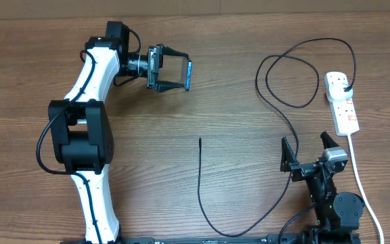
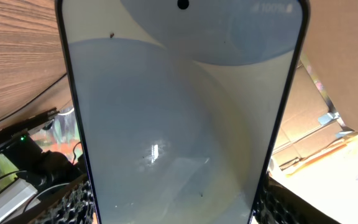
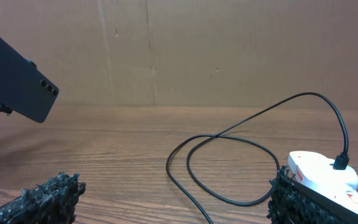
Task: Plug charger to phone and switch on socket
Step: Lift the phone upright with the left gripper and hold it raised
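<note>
This is looking like a robotics lab: two robot arms [image 1: 90,81] are standing on a bare wood-grain table [image 1: 235,169], with cardboard sheets [image 3: 229,50] walling its far edge.

Two arms: one white-shelled with black joints, one almost all black.
The left arm [image 1: 95,71] has glossy white link covers between chunky black joint housings, with a black cable looping outside its elbow and another running along the white shells. The right arm [image 1: 347,207] is black, with a small silver-grey block at the wrist and a tiny green light on its body. Both sets of jaws are black with a rough, knobbly texture.
</note>
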